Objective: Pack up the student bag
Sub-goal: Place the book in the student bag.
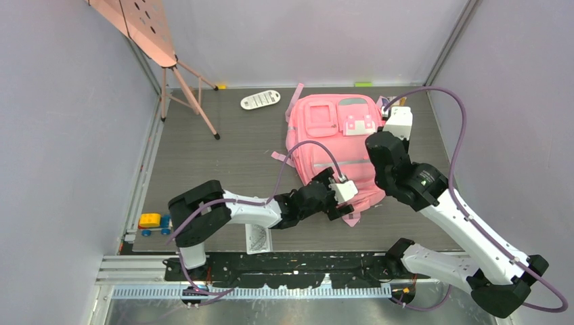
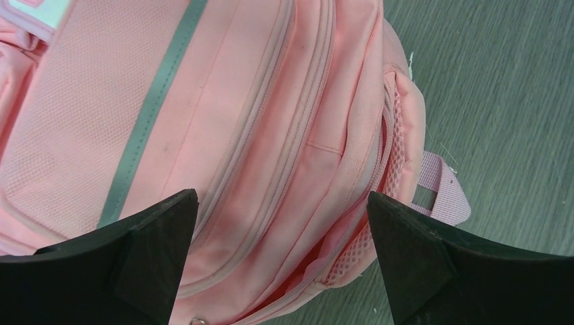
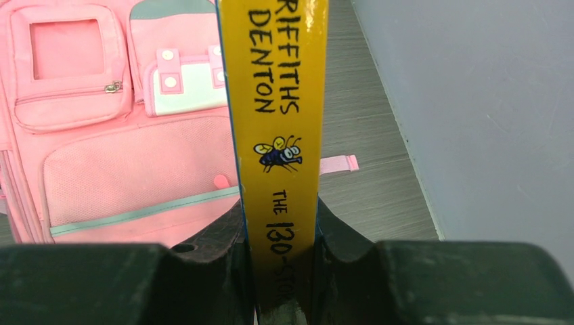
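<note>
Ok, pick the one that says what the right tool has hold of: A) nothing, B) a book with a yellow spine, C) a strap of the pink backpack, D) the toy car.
B: in the right wrist view the right tool is clamped on the book, whose yellow spine carries black lettering and a bee drawing.

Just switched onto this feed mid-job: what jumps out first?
A big pink student bag lies flat on the table, pockets up. The right gripper is clamped on a yellow book, spine toward its camera, by the bag's far right corner. The left gripper is open above the bag's near end.
</note>
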You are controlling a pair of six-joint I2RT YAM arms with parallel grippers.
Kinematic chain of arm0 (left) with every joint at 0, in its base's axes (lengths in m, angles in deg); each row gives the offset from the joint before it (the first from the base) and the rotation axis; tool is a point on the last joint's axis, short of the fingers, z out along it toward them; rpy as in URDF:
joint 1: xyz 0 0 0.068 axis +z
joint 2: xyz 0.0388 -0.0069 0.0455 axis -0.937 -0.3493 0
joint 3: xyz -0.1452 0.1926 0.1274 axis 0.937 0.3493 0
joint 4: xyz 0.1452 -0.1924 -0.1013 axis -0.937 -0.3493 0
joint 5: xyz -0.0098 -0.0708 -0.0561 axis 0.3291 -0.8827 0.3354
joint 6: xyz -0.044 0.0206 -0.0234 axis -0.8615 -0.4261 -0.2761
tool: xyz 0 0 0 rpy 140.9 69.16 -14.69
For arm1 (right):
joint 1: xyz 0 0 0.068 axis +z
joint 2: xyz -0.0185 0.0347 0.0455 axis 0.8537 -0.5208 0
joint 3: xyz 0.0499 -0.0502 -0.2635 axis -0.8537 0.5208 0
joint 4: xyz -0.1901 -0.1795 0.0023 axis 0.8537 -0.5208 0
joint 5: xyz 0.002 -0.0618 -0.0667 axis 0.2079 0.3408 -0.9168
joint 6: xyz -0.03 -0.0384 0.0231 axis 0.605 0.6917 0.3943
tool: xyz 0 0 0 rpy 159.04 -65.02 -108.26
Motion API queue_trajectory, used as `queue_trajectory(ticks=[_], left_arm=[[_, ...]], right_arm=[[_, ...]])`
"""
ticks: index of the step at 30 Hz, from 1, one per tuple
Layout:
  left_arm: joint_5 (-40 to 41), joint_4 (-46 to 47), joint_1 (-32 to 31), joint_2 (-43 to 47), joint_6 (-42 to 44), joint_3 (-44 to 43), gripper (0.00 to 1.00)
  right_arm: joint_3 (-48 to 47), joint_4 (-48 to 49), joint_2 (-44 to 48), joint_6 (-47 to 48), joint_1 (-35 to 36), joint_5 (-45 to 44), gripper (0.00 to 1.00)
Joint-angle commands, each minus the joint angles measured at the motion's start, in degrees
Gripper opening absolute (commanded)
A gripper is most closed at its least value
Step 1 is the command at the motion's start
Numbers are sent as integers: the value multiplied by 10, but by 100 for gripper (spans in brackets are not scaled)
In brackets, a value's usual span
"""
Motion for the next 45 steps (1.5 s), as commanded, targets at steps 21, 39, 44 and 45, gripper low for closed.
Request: queue_trajectory(ticks=[21, 39, 44, 45], left_arm=[[69, 108, 0, -61, 32, -48, 86], [15, 74, 1, -56, -3, -81, 57], [12, 73, 1, -81, 1, -91, 56], [9, 73, 1, -86, 3, -91, 56]], right_arm=[[-5, 50, 30, -12, -1, -10, 1], [0, 50, 32, -12, -1, -12, 0], [1, 50, 33, -14, -1, -9, 0], [2, 50, 34, -14, -1, -9, 0]])
